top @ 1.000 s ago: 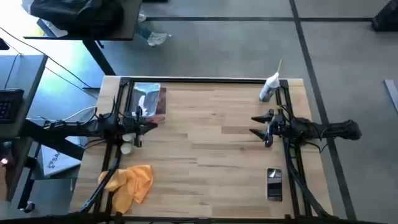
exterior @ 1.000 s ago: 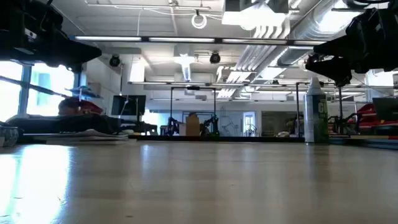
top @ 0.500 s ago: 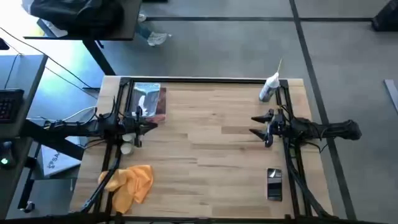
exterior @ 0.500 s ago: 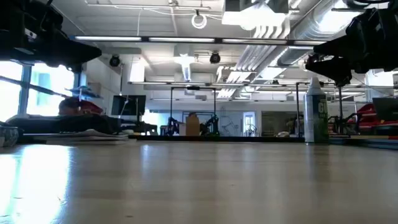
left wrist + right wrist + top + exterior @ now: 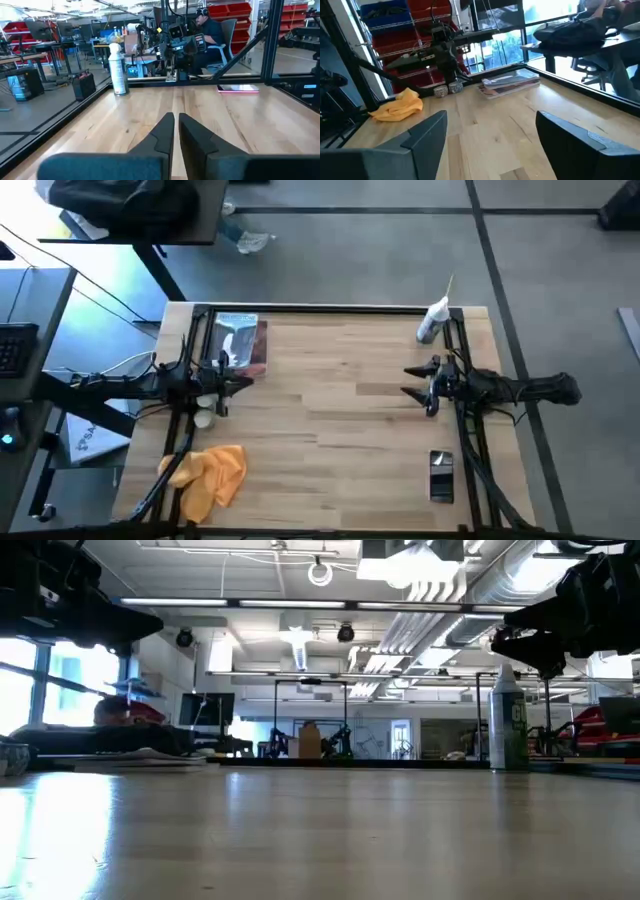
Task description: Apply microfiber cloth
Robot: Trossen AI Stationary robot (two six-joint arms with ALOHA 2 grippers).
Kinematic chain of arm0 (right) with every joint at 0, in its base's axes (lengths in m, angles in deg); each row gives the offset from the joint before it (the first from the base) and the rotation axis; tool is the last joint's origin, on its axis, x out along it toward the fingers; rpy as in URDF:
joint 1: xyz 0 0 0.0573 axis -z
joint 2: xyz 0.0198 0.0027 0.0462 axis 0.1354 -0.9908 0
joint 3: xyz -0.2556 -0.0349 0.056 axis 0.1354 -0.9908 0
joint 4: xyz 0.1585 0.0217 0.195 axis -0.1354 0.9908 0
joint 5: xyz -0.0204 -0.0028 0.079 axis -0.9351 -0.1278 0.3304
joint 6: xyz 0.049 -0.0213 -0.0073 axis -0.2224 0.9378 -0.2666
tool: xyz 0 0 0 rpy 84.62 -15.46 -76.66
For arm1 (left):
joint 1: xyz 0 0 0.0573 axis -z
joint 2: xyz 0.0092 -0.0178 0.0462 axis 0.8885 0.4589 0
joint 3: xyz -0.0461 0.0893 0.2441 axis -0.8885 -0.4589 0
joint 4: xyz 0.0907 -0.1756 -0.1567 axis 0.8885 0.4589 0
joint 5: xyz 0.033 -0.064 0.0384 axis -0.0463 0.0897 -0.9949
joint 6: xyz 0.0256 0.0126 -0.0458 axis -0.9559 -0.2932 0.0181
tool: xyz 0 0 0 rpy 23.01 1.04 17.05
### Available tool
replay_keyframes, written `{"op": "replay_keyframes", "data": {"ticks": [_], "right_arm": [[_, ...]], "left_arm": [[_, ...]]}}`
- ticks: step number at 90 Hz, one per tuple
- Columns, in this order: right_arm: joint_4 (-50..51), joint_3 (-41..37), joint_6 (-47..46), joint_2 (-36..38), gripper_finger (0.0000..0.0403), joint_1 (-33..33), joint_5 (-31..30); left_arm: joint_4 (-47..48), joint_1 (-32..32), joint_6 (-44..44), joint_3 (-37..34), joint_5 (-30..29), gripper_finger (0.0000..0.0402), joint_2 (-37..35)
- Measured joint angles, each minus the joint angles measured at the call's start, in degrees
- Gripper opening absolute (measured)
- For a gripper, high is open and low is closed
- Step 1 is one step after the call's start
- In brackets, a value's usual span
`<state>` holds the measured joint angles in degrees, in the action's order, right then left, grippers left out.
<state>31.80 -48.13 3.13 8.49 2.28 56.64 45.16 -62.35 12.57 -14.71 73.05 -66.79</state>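
Observation:
The orange-yellow microfiber cloth (image 5: 212, 476) lies crumpled flat on the table's near left corner, also in the right wrist view (image 5: 398, 105). The black phone (image 5: 441, 476) lies flat near the table's near right edge. My left gripper (image 5: 248, 381) hovers shut at the table's left side, its fingertips almost together (image 5: 175, 122), above and beyond the cloth. My right gripper (image 5: 406, 381) hovers open at the right side, fingers wide apart (image 5: 490, 125), nothing between them.
A white spray bottle (image 5: 432, 320) stands at the far right corner. A silvery packet with a brown edge (image 5: 238, 342) lies at the far left. The table's middle (image 5: 330, 410) is bare wood. A person sits beyond the table in the left wrist view (image 5: 210, 30).

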Motion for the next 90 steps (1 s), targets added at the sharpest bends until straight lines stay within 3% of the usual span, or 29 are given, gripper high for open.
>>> {"op": "replay_keyframes", "data": {"ticks": [43, 73, 90], "right_arm": [[0.0, 0.0, 0.0, 0.0, 0.0273, 0.0, 0.2], [0.1, 0.0, 2.5, 0.0, 0.0273, 0.0, 1.1], [-2.0, -0.1, -3.1, 0.0, 0.0273, 0.0, 1.0]], "left_arm": [[-2.4, 0.0, 2.2, 0.0, 1.2, 0.001, 0.0], [-14.2, 0.1, 15.3, 0.0, 3.0, 0.001, 0.8], [-23.9, 2.1, 24.6, 0.0, 2.5, 0.001, 7.9]]}}
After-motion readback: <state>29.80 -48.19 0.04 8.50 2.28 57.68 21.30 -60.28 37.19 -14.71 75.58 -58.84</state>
